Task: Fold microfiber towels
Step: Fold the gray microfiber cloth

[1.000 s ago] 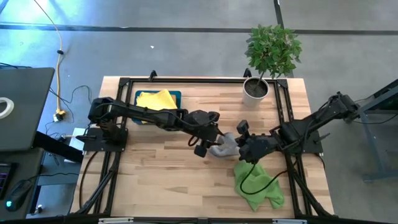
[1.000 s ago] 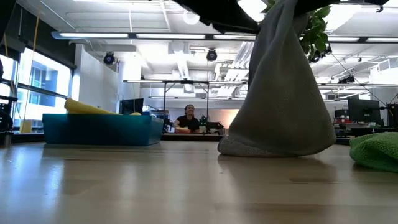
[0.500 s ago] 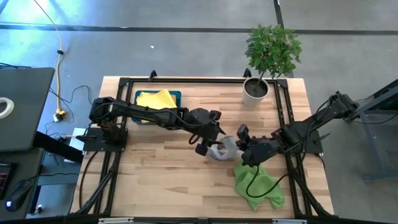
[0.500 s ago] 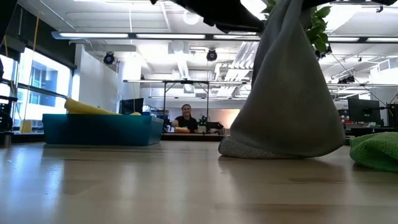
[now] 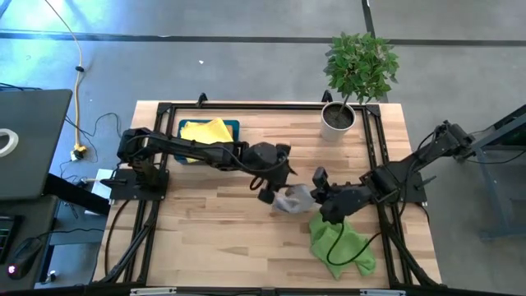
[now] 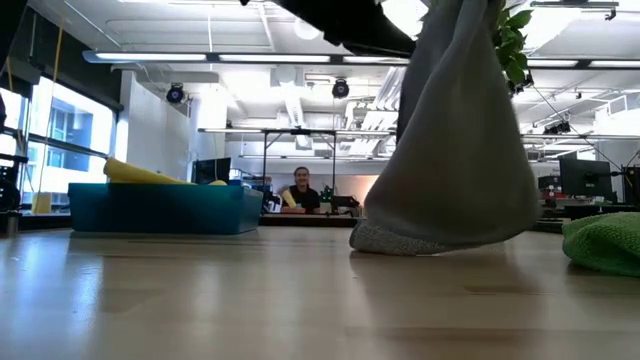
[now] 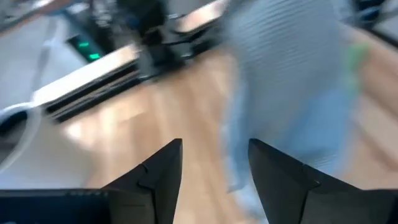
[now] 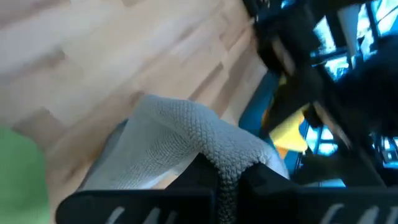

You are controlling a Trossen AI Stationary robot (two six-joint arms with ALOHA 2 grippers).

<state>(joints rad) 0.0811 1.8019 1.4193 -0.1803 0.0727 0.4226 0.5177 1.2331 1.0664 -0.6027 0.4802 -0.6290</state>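
Because a towel must hang loose before it can be folded flat, the soft grey microfiber towel (image 5: 293,198) is held up over the pale wooden tabletop (image 5: 205,238), just right of the middle in the high view. Low view shows it hanging down like a tent, with only its bottom edge touching the wood.

At the upper left of the high view sits the dark teal rectangular tray (image 5: 233,126), with the soft yellow microfiber towel (image 5: 205,131) lying in it; my guess is finished towels go there, out of the way. Lower right lies the crumpled bright green microfiber towel (image 5: 341,247), close to the grey one, likely waiting its turn.

Right gripper (image 5: 322,191) has its jaws pinched tight on a top fold of the grey towel, which keeps the cloth up. Left gripper (image 5: 269,196) is just beside the towel's other side with its jaws apart and nothing in them, probably ready to catch a corner.

Up close, the grey towel (image 8: 186,134) looks bumpy, with tiny woven bumps all over, soft and floppy.
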